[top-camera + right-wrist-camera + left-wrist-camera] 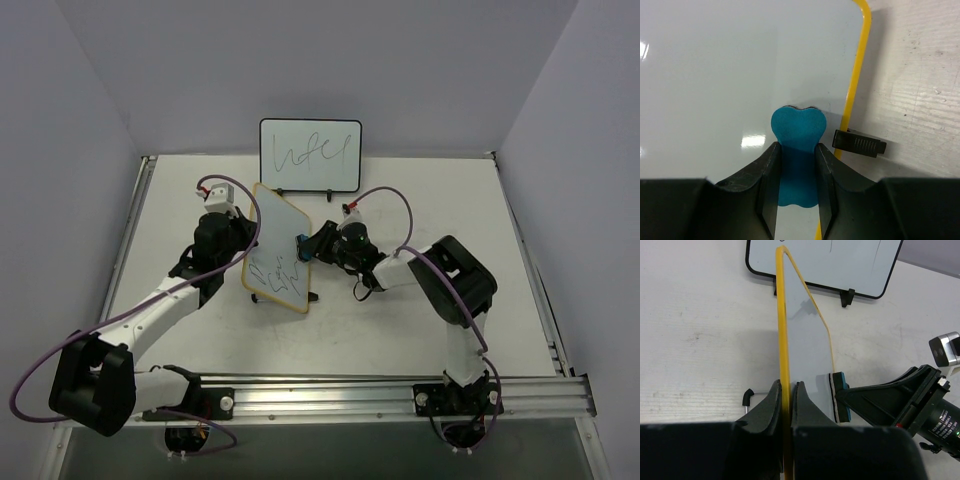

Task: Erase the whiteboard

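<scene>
The whiteboard (281, 232) has a yellow-tan frame and stands tilted mid-table, with dark scribbles (274, 274) on its lower part. My left gripper (247, 256) is shut on its left frame edge; in the left wrist view the jaws (786, 388) clamp the yellow frame beside the white face (807, 340). My right gripper (312, 243) is shut on a blue eraser (302, 245) pressed against the board face. In the right wrist view the heart-shaped eraser (797, 127) sits between the fingers (796, 150) on clean white board (730, 75) near the right frame and a black clip foot (859, 143). The eraser also shows in the left wrist view (841, 397).
A black-framed whiteboard (310, 153) with one scribble line stands upright at the back of the table, also in the left wrist view (840, 262). A metal rail (400, 395) runs along the near edge. Grey walls close in the sides.
</scene>
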You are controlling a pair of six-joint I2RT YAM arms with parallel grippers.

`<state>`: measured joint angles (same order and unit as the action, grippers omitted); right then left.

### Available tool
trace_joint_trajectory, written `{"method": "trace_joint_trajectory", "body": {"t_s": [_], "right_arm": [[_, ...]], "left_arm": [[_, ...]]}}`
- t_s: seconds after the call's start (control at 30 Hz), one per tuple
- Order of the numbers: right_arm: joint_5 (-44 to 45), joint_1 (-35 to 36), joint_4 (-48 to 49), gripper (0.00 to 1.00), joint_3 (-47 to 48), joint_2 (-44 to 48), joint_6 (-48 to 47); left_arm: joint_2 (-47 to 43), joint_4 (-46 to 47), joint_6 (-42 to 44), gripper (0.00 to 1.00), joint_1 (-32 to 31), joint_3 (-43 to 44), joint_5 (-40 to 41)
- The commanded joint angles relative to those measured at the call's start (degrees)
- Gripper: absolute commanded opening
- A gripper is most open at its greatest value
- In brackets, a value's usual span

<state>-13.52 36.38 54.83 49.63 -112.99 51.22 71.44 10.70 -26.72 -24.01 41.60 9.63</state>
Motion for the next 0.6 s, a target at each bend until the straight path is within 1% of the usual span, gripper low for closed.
{"method": "trace_joint_trajectory", "body": {"t_s": [0.0, 0.23, 0.57], "right_arm": [[-2.1, 2.3, -10.4, 0.00, -2.5, -6.0, -2.2], [-1.3, 4.0, -11.1, 0.00, -2.7, -4.0, -2.0], [1.6, 10.5, -15.6, 0.00, -1.8, 5.4, -0.9]], "left_arm": [[3.0, -9.9, 6.6, 0.02, -2.6, -1.5, -2.7], [3.3, -10.1, 6.7, 0.02, -2.6, -1.4, -2.6], [3.2, -10.3, 6.6, 0.02, -2.8, -1.4, -2.3]]}}
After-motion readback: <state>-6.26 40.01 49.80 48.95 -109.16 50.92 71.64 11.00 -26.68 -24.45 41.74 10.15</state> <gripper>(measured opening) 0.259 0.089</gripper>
